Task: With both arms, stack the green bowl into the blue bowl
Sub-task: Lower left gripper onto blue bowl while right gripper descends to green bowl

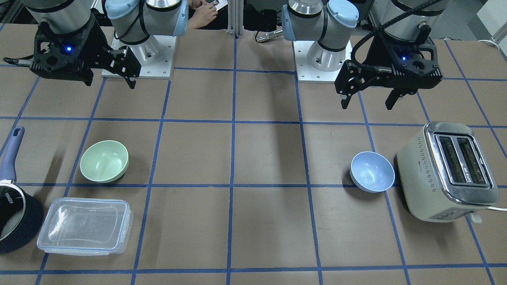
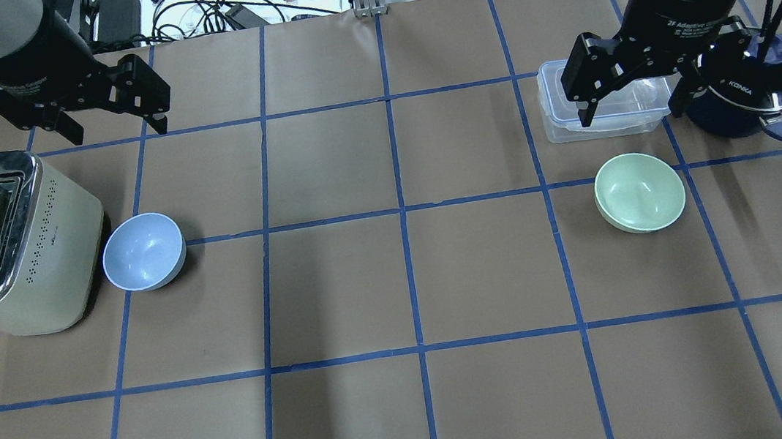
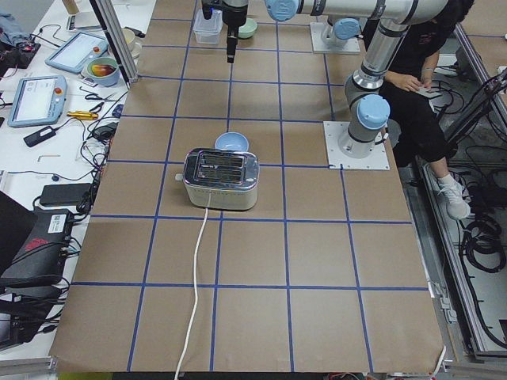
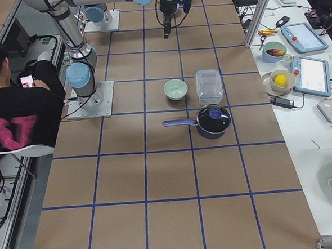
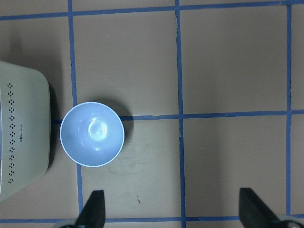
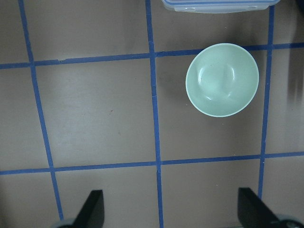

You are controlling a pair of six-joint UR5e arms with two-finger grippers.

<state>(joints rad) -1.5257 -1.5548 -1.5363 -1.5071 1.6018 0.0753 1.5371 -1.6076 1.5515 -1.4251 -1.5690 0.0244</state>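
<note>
Hovering spread, our right gripper (image 2: 630,111) hangs apart from the green bowl (image 2: 640,192); our left gripper (image 2: 118,131), likewise spread, from the blue bowl (image 2: 143,251).

Robotics lab: tape-gridded table (image 2: 340,291), teach pendants (image 3: 36,99), cable clutter (image 2: 220,12).

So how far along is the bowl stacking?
Nothing looks done: the green bowl sits on the robot's right side, the blue bowl far off on its left beside the toaster. Nothing is in hand: the left gripper and right gripper hang open and empty above the table. Left to do: grasping the green bowl, carrying it over, setting it into the blue bowl.
</note>
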